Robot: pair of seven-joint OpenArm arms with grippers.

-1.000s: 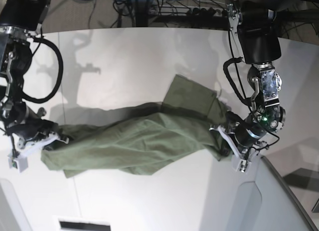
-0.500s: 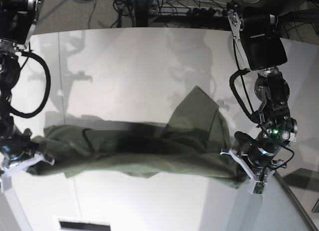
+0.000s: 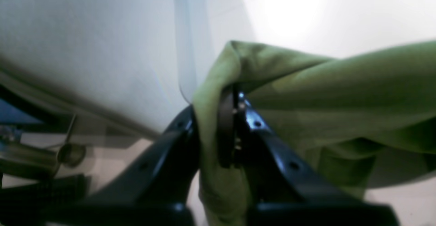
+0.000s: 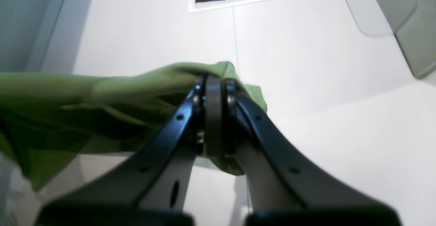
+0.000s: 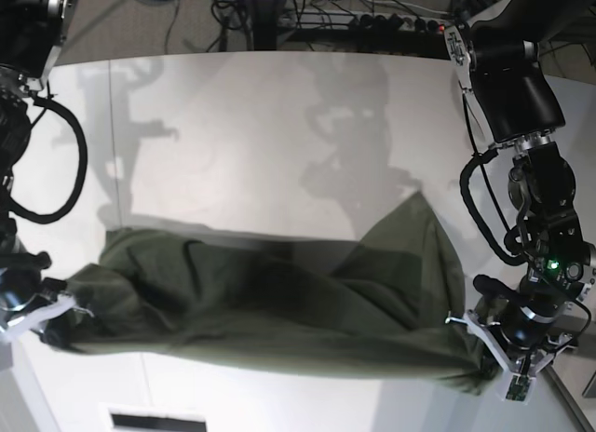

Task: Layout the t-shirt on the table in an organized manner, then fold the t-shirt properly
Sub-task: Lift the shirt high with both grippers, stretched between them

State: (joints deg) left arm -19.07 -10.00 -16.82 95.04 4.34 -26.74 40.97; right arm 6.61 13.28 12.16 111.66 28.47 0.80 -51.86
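1. At the base view's left edge, the right gripper point(image 5: 42, 313) is clamped tight on one end of the t-shirt point(image 5: 270, 306).
2. Across the white table point(image 5: 233, 125), the olive cloth stretches in a wide sagging band between both arms.
3. Far right, the left gripper point(image 5: 494, 357) pinches the shirt's other end, jaws closed.

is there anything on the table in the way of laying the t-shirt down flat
Nothing visible. The t-shirt hangs stretched between the left gripper and the right gripper, both shut on its ends. The white table shows only shadows where the cloth would land; what lies under the shirt is hidden.
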